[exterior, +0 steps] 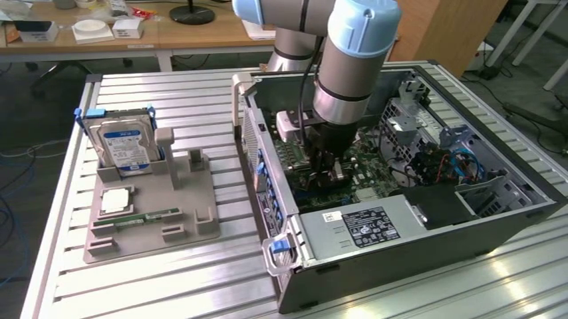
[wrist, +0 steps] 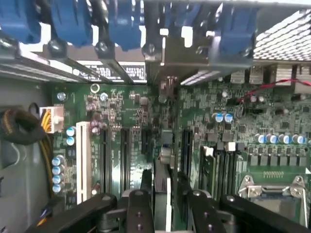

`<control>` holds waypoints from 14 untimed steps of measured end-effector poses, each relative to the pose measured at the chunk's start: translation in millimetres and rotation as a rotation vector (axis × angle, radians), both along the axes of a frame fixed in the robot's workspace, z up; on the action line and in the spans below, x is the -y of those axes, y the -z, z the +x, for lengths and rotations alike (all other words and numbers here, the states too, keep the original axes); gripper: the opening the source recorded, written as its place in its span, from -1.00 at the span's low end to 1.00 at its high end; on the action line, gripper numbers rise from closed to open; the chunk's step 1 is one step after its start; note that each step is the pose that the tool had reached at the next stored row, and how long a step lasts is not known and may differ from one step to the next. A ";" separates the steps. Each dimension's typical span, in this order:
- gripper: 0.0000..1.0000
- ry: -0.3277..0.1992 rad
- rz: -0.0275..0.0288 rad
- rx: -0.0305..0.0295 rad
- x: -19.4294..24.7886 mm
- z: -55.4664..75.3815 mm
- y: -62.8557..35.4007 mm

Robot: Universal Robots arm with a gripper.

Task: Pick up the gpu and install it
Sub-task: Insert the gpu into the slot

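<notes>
**Claw stands part open around a card edge-on over the motherboard**

The black two-fingered claw [exterior: 326,167] on the grey and light-blue jointed robot arm [exterior: 348,63] sits deep inside the open dark-grey metal computer case [exterior: 417,226], just above the green motherboard [wrist: 126,121]. Its fingers [wrist: 138,208] are part open around the gpu [wrist: 163,194], a thin dark flat expansion card seen edge-on in the wrist view, standing upright between the pads and reaching forward from the claw toward the case's rear wall. Whether the card already touches the board cannot be told.

Directly ahead of the claw run the long black expansion slots [wrist: 122,155], with a white slot [wrist: 82,160] to one side. Beyond them, at the rear wall, a row of blue plastic retaining clips [wrist: 124,22] lines the bracket openings.

Well apart from the claw, outside the case toward the exterior view's left, a grey moulded parts holder [exterior: 151,212] stands on the slatted aluminium table [exterior: 177,279]. It carries a silver hard drive with a blue-white label [exterior: 124,149] and a narrow green memory stick [exterior: 146,217].
</notes>
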State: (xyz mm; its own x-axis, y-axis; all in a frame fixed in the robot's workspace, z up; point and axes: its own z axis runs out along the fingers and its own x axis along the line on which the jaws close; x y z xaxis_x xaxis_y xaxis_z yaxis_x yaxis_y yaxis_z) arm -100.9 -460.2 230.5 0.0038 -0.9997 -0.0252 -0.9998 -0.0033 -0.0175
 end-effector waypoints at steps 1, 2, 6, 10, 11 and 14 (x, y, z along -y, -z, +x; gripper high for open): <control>-0.33 0.000 0.0001 0.0001 0.0 0.0 -1.7; -0.33 0.000 0.0009 0.0004 0.0 0.0 -3.4; -0.33 0.000 0.0039 0.0017 0.0 0.0 -10.7; -0.33 0.000 0.0063 0.0027 0.0 0.0 -19.0; -0.33 0.000 0.0067 0.0029 0.0 0.0 -21.1; -0.33 0.000 0.0075 0.0033 0.0 0.0 -28.4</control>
State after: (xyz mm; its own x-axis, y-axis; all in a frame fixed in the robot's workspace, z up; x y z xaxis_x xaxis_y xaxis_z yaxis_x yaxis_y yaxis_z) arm -100.9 -460.2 258.9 0.0039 -0.9995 -0.0327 -0.9998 -0.0032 -0.0209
